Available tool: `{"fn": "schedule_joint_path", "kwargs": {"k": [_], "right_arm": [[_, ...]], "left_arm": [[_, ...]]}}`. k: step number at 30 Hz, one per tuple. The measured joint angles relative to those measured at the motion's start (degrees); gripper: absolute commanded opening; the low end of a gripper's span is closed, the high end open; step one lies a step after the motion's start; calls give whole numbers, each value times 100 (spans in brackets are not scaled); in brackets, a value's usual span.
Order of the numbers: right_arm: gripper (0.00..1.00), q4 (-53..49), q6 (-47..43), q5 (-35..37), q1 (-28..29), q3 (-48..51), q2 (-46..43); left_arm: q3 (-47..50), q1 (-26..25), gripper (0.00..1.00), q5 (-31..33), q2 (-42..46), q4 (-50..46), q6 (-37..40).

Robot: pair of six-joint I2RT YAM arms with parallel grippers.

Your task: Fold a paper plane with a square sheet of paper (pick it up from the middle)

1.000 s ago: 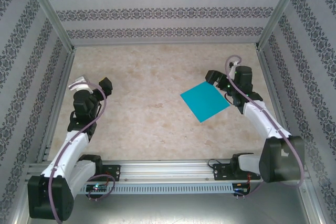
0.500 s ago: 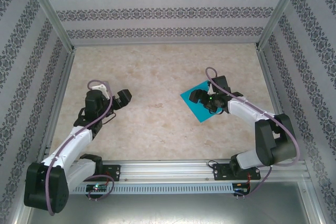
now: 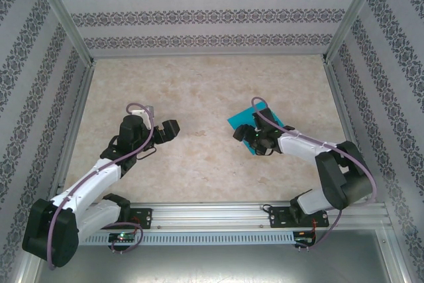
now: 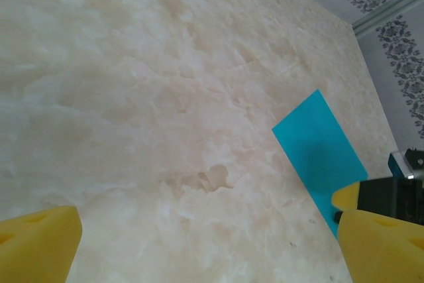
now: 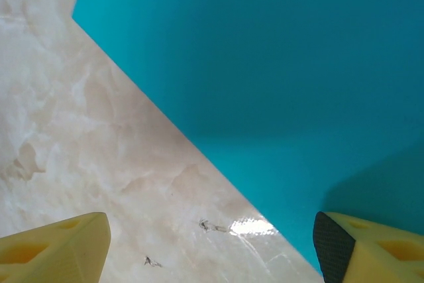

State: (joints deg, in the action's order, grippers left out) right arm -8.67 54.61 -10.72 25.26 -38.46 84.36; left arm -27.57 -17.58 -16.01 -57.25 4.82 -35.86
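Observation:
The square sheet of paper [image 3: 240,121] is teal-blue and lies flat and unfolded on the beige table, right of centre. A paper plane is out of view. My right gripper [image 3: 244,138] hangs low over the sheet's near-left edge and is open. In the right wrist view the sheet [image 5: 265,64] has its edge running between the jaws of the right gripper [image 5: 212,250]: one finger is over paper, the other over bare table. My left gripper [image 3: 167,134] is open with nothing in it, over bare table left of centre. From the left wrist, the left gripper [image 4: 209,250] faces the sheet [image 4: 318,144].
Patterned walls [image 3: 212,14] and aluminium frame posts [image 3: 73,64] enclose the marbled table [image 3: 199,84] on three sides. A metal rail [image 3: 212,213] with the arm bases runs along the near edge. The right gripper [image 4: 397,193] shows at the right edge of the left wrist view.
The right arm has swung left and down from beside the sheet onto its near-left edge. The left arm has reached right, toward the table's middle.

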Motion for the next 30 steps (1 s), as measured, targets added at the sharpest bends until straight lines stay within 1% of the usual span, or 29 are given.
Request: {"fn": "schedule_joint_path", "kwargs": {"k": [7,11,15,18,20,21,24,26,27,28,30], "right_arm": [[81,660,964,520,822,-101,363],[81,898,1250,538,1220,-629,938],[81,894,1261,404,1534,-1309,1421],[81,466,929,363,1593,-1829,1370],[81,190,560,361,1351,-2024,1130],[81,92,363,363,1119,-2028,957],[79,-105,-203,221,74,-1989,612],[79,-140,-531,48,-691,-1991,686],[79,-173,-643,-24,-968,-1993,782],[79,-221,-761,-129,-1193,-1996,922],[79,-328,-929,-273,-1419,-1998,1222]], "left_arm": [[-2,0,100,173,20,-151,7],[-101,0,100,166,-55,-232,57],[-254,0,100,98,-142,-258,92],[-304,-4,100,2,-142,-271,90],[-306,-4,100,-55,-142,-275,90],[-306,-4,100,-79,-142,-275,87],[-306,-4,100,-192,-170,-267,87],[-323,-7,100,-256,-293,-262,87],[-343,-7,100,-284,-372,-262,87],[-387,-15,100,-315,-492,-260,85],[-496,-72,100,-345,-732,-247,85]]}}
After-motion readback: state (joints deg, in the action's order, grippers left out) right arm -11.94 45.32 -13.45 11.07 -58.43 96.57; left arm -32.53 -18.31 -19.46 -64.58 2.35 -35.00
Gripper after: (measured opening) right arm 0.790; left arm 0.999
